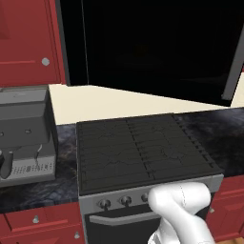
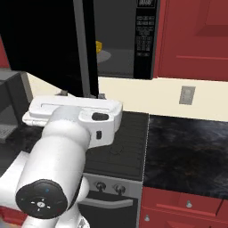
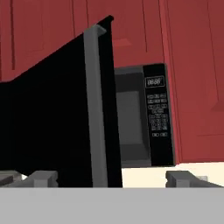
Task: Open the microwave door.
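In the left base view, the large glossy black microwave door point(image 1: 157, 43) hangs swung out above the black ridged stove top point(image 1: 143, 150), spanning most of the upper picture, with its long grey vertical bar handle point(image 1: 234, 66) at the right edge. A grey boxy coffee machine point(image 1: 24, 133) stands on the dark marbled bench point(image 1: 224, 131) to the left of the stove. Red cabinet doors with round grey knobs point(image 1: 28, 43) sit at the upper left. Below the stove top is a row of round grey oven knobs point(image 1: 125, 200), and the white robot arm point(image 1: 183, 214) rises at the lower right.

In the right base view, the same door stands open at an angle at the upper left, its grey handle running down to just above the white hand. Behind it the grey microwave cavity point(image 2: 116, 40) is exposed, with a small yellow object point(image 2: 98, 45) inside and a black keypad panel point(image 2: 145, 35) on its right side. A pale wall outlet point(image 2: 187, 95) sits on the cream back wall above the bench.

In the hand view, the door's edge and handle stand upright just left of centre, close to the camera, and the open cavity and keypad lie beyond, to the right. The claw point(image 3: 111, 178) is spread wide, one dark fingertip point(image 3: 41, 178) on each side of the handle's lower end, pinching nothing; I cannot tell whether either tip touches the door.
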Available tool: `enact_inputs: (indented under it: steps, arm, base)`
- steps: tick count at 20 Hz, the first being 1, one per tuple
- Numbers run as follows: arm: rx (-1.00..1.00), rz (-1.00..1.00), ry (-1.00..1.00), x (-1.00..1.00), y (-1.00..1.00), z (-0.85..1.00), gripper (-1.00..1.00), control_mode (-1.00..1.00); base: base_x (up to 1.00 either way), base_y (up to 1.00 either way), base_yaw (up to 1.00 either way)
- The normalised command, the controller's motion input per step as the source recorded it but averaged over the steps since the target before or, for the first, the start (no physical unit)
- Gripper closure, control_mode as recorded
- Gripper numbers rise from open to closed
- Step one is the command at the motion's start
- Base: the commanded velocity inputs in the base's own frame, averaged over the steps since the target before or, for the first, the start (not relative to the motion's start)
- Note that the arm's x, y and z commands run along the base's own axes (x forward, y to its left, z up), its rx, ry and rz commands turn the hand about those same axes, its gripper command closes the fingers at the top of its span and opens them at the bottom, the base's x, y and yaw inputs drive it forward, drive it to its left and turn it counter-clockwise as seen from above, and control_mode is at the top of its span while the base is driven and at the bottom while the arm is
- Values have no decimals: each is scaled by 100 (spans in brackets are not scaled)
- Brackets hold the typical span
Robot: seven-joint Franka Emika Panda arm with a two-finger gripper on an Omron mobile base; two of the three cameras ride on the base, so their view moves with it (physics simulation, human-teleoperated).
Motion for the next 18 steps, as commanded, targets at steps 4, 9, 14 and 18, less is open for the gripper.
enact_inputs:
  steps: [4, 9, 14, 18]
  arm:
    - [33, 11, 42, 20, -39, 1, -100, -100]
    - [38, 7, 53, 22, -12, 2, -100, -100]
    - [25, 6, 35, 1, 9, -28, -100, -100]
    - [29, 1, 37, 28, 0, -6, -100, -100]
  base:
    - [0, 0, 0]
    - [0, 0, 0]
    - [0, 0, 0]
    - [0, 0, 0]
